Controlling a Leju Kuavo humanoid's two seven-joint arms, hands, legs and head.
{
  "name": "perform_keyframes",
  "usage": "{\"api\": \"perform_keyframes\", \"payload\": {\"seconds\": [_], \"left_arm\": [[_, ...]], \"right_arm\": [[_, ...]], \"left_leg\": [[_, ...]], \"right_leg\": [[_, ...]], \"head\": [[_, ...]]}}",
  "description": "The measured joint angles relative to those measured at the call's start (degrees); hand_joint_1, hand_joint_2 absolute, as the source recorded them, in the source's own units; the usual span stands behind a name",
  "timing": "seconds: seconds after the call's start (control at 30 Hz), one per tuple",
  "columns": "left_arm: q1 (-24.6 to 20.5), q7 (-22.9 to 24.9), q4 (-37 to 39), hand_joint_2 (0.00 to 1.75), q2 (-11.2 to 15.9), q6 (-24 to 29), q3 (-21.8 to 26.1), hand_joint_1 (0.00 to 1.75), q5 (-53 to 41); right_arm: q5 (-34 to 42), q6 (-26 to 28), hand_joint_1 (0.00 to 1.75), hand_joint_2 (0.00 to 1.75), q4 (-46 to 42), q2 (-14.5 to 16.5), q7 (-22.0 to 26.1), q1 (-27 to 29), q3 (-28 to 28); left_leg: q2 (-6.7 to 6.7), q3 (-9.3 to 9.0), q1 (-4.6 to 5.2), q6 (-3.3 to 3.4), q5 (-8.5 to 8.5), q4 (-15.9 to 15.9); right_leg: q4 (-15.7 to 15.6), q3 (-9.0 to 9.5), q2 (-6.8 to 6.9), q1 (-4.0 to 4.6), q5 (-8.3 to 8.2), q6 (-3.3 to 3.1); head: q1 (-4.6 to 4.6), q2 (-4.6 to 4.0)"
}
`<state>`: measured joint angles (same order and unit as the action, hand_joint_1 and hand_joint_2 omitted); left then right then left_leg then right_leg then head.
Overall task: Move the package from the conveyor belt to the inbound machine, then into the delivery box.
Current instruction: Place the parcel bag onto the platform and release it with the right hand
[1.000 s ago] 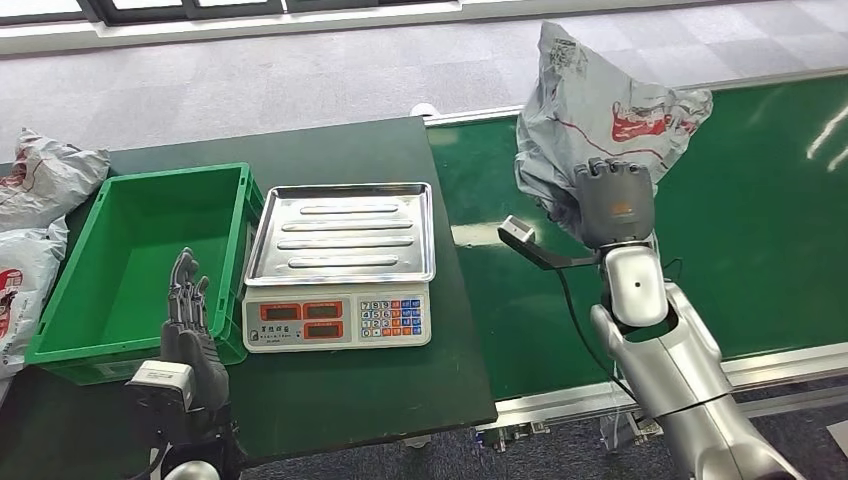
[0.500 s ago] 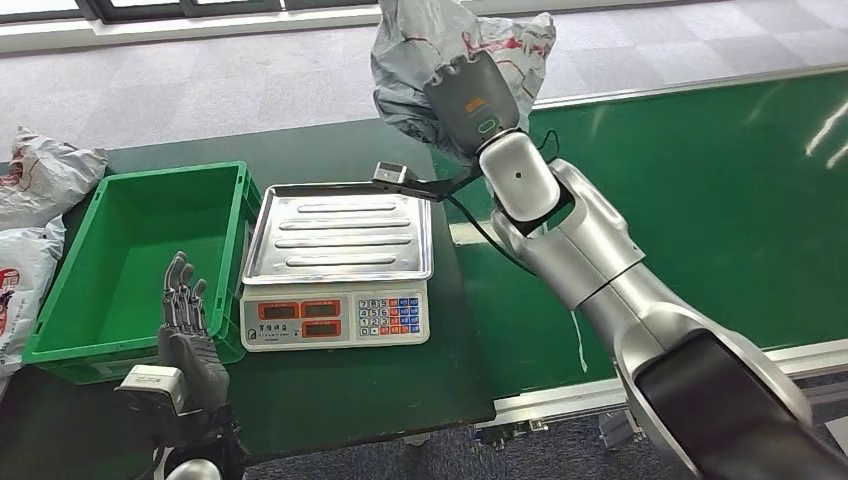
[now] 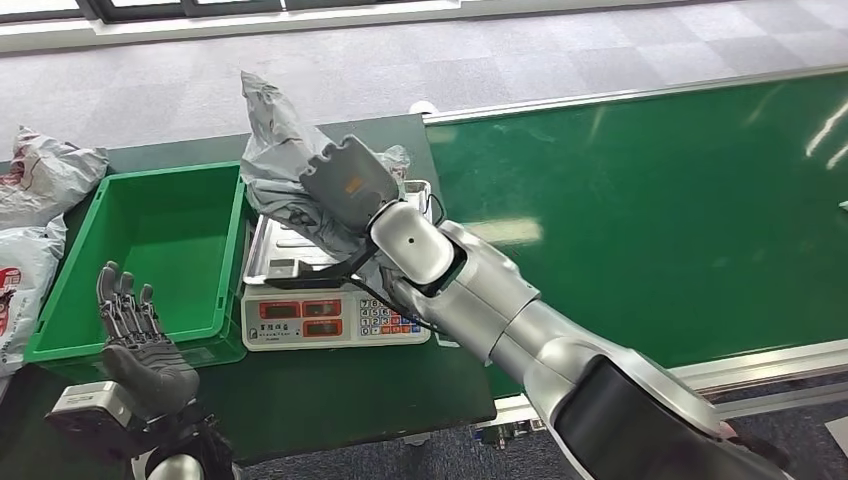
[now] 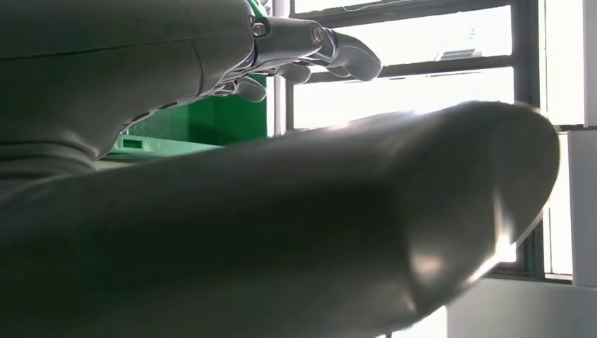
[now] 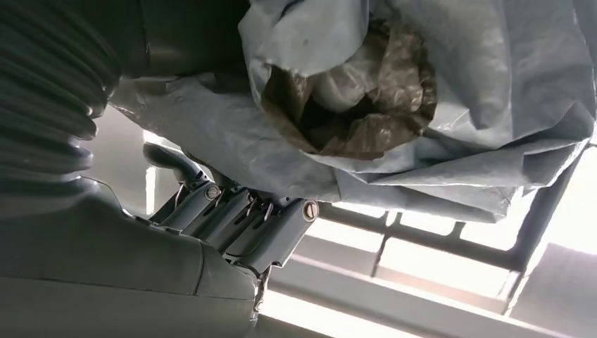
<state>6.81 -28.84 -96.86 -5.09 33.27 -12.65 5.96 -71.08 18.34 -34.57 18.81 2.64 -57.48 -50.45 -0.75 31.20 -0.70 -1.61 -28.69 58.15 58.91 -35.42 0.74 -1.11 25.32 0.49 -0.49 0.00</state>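
Observation:
My right hand (image 3: 345, 182) grips a crumpled grey plastic package (image 3: 275, 160) and holds it over the steel tray (image 3: 275, 245) of the weighing scale (image 3: 330, 318), near the tray's left side. Whether the package touches the tray I cannot tell. The right wrist view shows the grey package (image 5: 450, 105) bunched against my right hand (image 5: 232, 218). The green delivery box (image 3: 150, 260) stands just left of the scale. My left hand (image 3: 135, 335) is raised at the box's near corner, palm up, fingers spread and empty. The green conveyor belt (image 3: 650, 220) lies to the right.
Two more grey packages (image 3: 35, 175) lie on the table left of the green box. The scale and box stand on a dark green table (image 3: 350, 390), whose right edge meets the conveyor's metal rail (image 3: 760, 362).
My right arm has swung left from above the belt, carrying the package over the table's back edge to above the scale's tray. My left hand has shifted left and turned slightly.

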Motion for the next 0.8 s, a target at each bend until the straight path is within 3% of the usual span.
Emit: {"api": "perform_keyframes", "payload": {"seconds": [0.23, 0.37, 0.47, 0.6, 0.8], "left_arm": [[-1.17, 1.45, 0.58, 0.0, -0.27, -1.01, 0.02, 0.0, 0.74], [-1.79, 1.91, 1.16, 0.0, -0.47, -1.52, 0.02, 0.0, 0.61], [-2.17, 2.37, 1.68, 0.0, -0.67, -2.05, 0.01, 0.0, -0.05], [-2.82, 3.14, 2.45, 0.0, -1.06, -2.56, -0.02, 0.0, -1.23], [-3.11, 3.82, 3.29, 0.0, -1.45, -2.56, -0.14, 0.0, -3.3]], "right_arm": [[0.48, 1.7, 1.75, 1.75, 4.57, 0.64, 0.25, 3.35, -2.74], [0.27, 2.54, 0.0, 1.75, 6.1, 0.64, 0.02, 3.57, -3.33], [-0.83, 4.41, 0.0, 1.75, 6.87, 0.63, -1.2, 3.77, -3.67], [-2.3, 8.49, 0.0, 0.0, 7.75, 0.31, -1.89, 4.82, -4.06], [-2.3, 13.93, 0.0, 0.0, 8.24, -0.59, -1.91, 6.58, -4.13]], "left_leg": [[0.02, 0.02, 0.01, 0.0, 0.0, 0.06], [0.02, 0.01, 0.01, 0.0, 0.0, 0.06], [0.01, 0.01, 0.0, 0.0, 0.0, 0.06], [0.01, 0.02, 0.01, 0.0, 0.0, 0.07], [0.0, 0.02, 0.01, 0.0, 0.0, 0.07]], "right_leg": [[-0.01, 0.0, 0.0, 0.0, -0.03, -0.02], [-0.01, -0.01, -0.01, 0.0, -0.04, -0.04], [-0.01, -0.03, -0.02, 0.0, -0.04, -0.04], [-0.01, -0.04, -0.02, 0.0, -0.04, -0.04], [-0.01, -0.04, -0.03, 0.0, -0.04, -0.04]], "head": [[0.01, 0.0], [0.01, 0.0], [0.01, 0.0], [0.01, 0.0], [0.01, 0.0]]}}
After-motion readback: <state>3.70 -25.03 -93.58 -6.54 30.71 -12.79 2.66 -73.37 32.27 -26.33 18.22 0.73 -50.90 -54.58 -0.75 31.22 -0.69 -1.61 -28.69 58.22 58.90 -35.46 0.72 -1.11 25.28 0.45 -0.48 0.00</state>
